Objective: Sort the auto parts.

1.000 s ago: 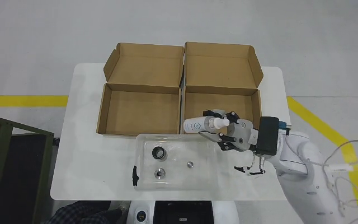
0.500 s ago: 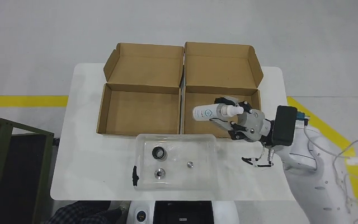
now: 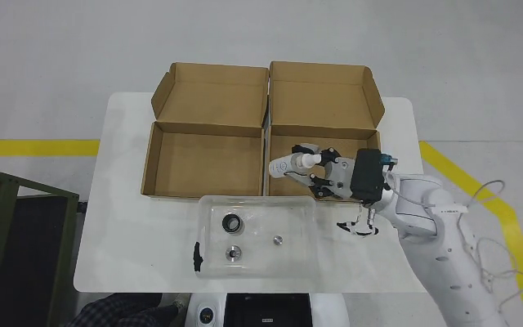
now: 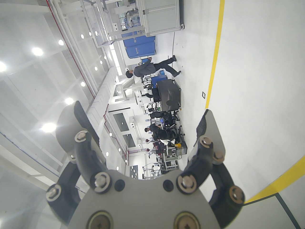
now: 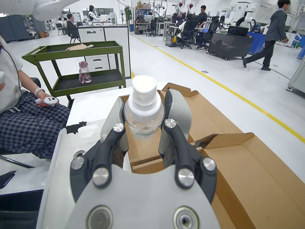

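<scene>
Right arm has swung back toward the middle: 1 second ago its load hung over the far rim of the clear tray, half a second ago farther right over the right box, and now it sits over that box's left end. Right pincer (image 3: 315, 170) (image 5: 144, 110) is clamped on a white spray bottle (image 3: 284, 166) (image 5: 144, 91) at the shoulder, 1 finger on each side, with the cap pointing back toward the wrist. Bottle lies on its side above the right cardboard box (image 3: 327, 144), its base just beside the wall shared with the left cardboard box (image 3: 204, 163). Both boxes stand open, flaps folded back, touching side by side on the white counter (image 3: 122, 204). Clear tray (image 3: 201, 214) lies on the near side of the boxes and holds 3 small parts: a black ring (image 3: 233, 222), a round metal piece (image 3: 234, 253) and a smaller metal piece (image 3: 278, 239), all well apart from the bottle. Left pincer (image 4: 142, 110) faces the room, fingers spread apart, gripping nothing.
</scene>
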